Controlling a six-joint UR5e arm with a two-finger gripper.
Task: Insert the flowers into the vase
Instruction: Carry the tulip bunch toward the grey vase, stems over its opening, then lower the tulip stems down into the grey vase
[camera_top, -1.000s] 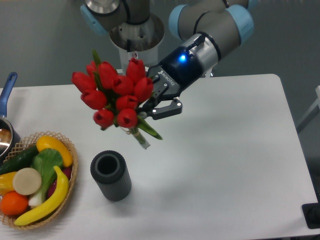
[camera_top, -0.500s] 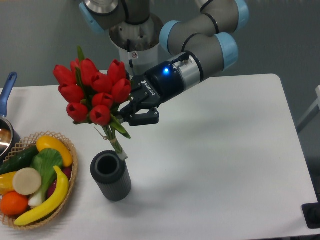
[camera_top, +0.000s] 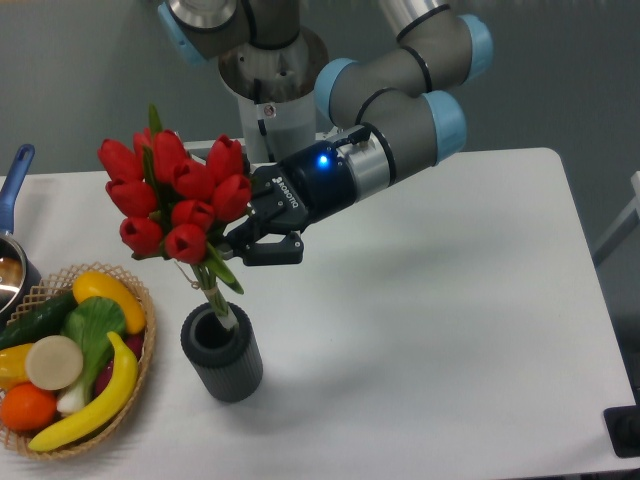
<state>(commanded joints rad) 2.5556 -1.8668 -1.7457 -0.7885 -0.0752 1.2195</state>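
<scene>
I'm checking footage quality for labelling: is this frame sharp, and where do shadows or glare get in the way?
Fixed camera: overall slightly soft, but the flowers and the vase read clearly; soft shadows lie on the table right of the vase and beneath the arm; a blue light glows above the tool; no strong glare anywhere.

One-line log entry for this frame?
phase: inserting | gripper: shut on flowers | stem tips at mouth of vase | bunch tilted left | not released
</scene>
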